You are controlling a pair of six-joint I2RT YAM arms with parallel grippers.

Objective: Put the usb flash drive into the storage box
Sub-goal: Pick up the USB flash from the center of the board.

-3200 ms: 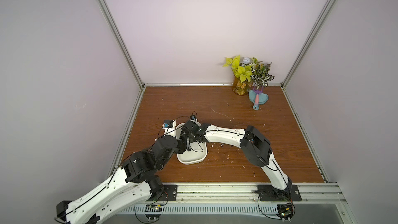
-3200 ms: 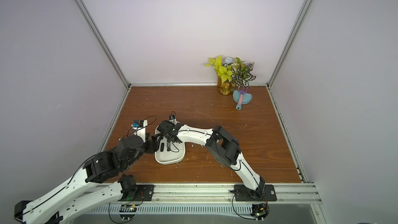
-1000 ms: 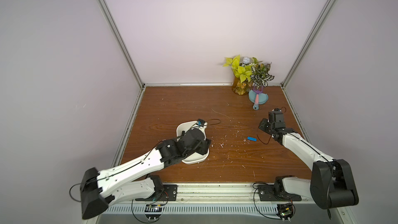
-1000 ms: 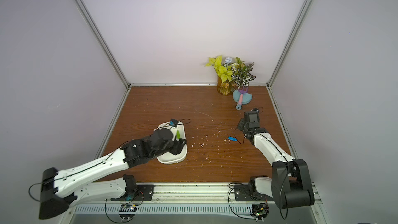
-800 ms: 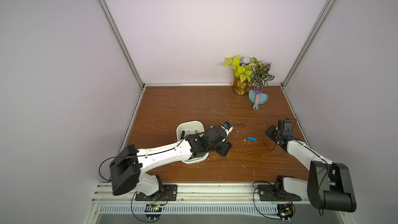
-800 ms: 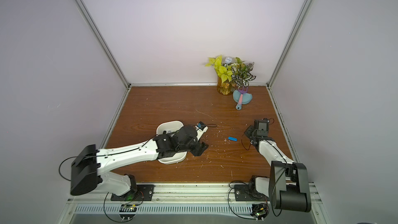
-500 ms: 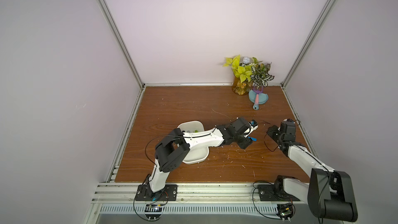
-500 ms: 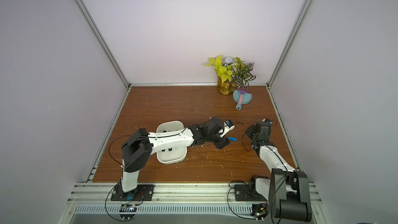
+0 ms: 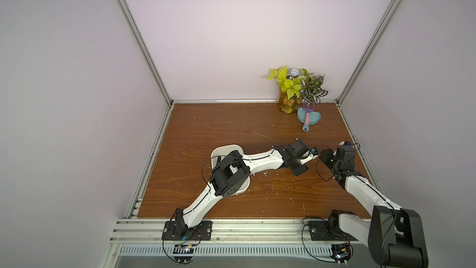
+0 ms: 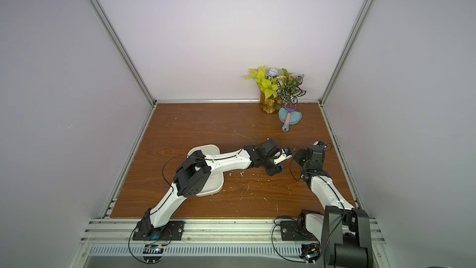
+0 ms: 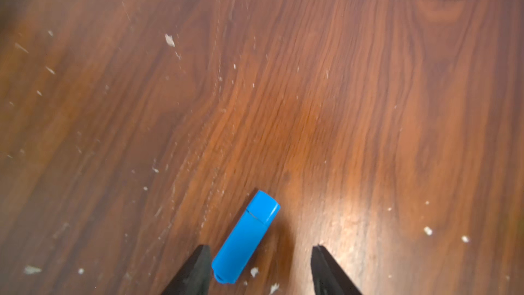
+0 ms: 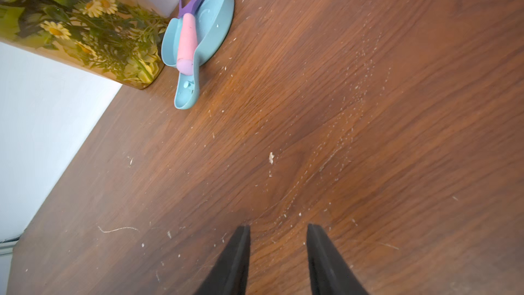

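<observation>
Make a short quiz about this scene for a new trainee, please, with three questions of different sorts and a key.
1. True or false: the usb flash drive already lies inside the storage box.
2. What is between the fingers of the right end effector? A. the drive B. the box C. nothing
3. Fill in: one end of the drive lies between the open fingers of the ____ end effector.

Key
1. False: it lies on the wooden table.
2. C.
3. Left: the left end effector.
</observation>
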